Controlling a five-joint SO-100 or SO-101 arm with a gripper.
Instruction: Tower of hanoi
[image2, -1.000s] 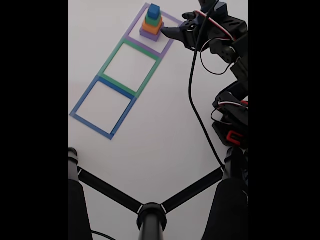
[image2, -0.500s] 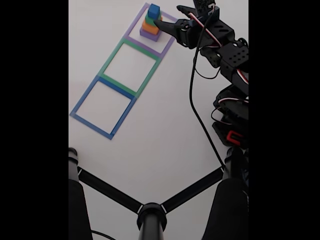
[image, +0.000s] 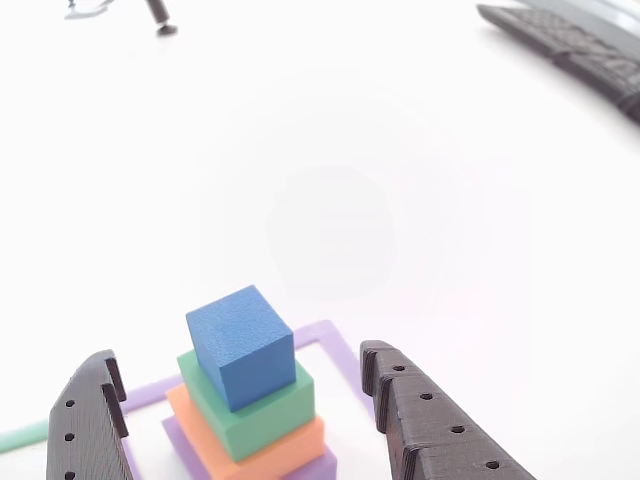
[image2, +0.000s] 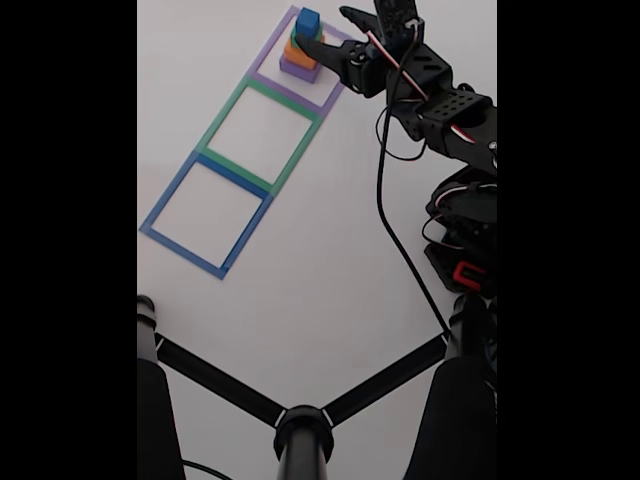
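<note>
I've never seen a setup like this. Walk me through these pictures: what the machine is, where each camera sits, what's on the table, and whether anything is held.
The machine is a small robot arm with a two-finger gripper. The fixed view looks across a white table; the other view looks out between the gripper's black fingers. On the table lie three taped square outlines: purple, green, blue. Inside the purple one stands a stack: purple block, orange block, green block, blue cube on top. The gripper is open, either side of the stack, holding nothing.
</note>
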